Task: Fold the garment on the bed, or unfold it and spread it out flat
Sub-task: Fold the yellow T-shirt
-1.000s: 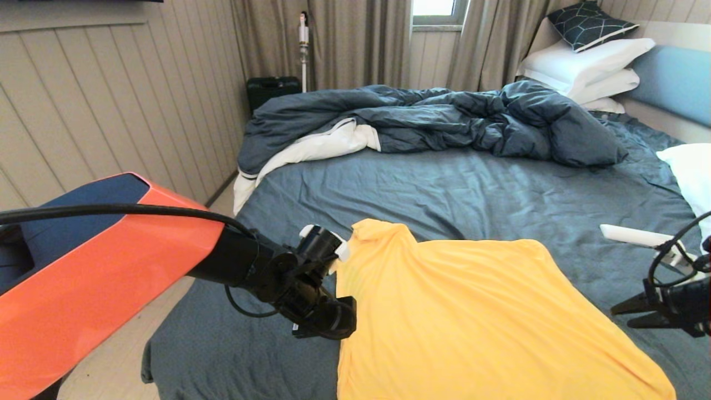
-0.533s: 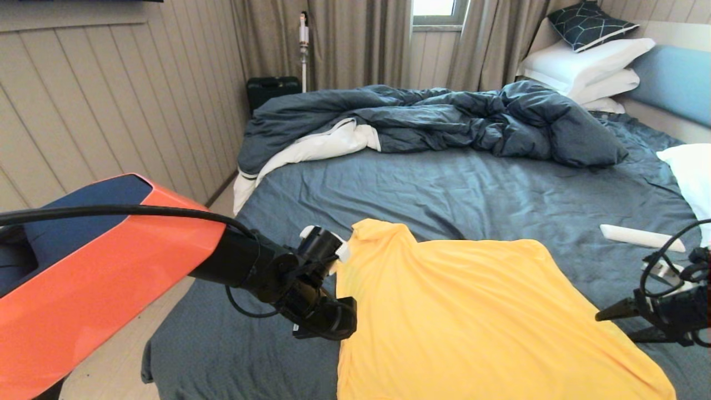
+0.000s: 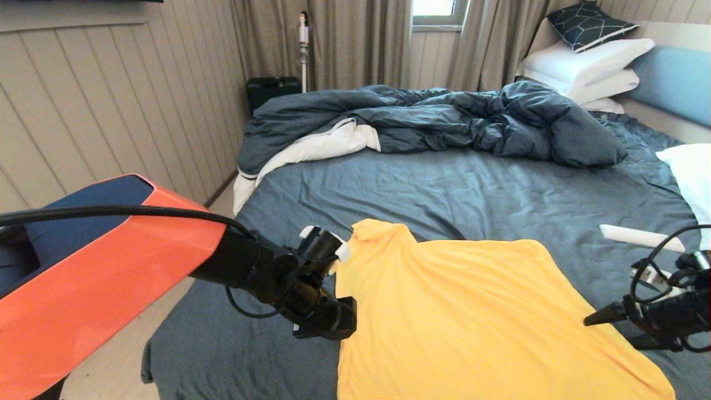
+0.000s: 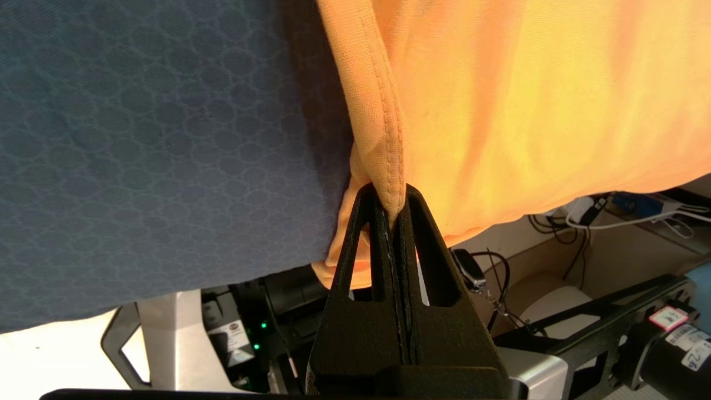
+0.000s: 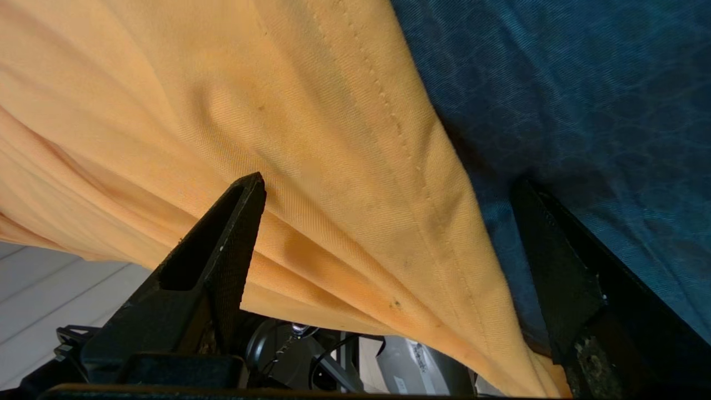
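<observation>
The garment (image 3: 472, 311), a yellow-orange T-shirt, lies spread over the near part of the bed (image 3: 444, 194), its near edge hanging past the mattress. My left gripper (image 3: 333, 322) is at the shirt's left edge. In the left wrist view it (image 4: 389, 191) is shut on the stitched hem of the garment (image 4: 527, 100). My right gripper (image 3: 616, 330) is at the shirt's right edge, open wide. In the right wrist view it (image 5: 389, 186) straddles the hemmed edge of the garment (image 5: 222, 111), with fabric lying between the spread jaws and not clamped.
A rumpled dark blue duvet (image 3: 444, 119) lies across the far half of the bed, with white pillows (image 3: 589, 66) by the headboard and another pillow (image 3: 691, 172) at the right. A white stick-like object (image 3: 639, 238) lies on the sheet behind my right gripper. A panelled wall runs along the left.
My right gripper has opened wide and moved left to the shirt's right edge. The left gripper and the shirt have stayed put.
</observation>
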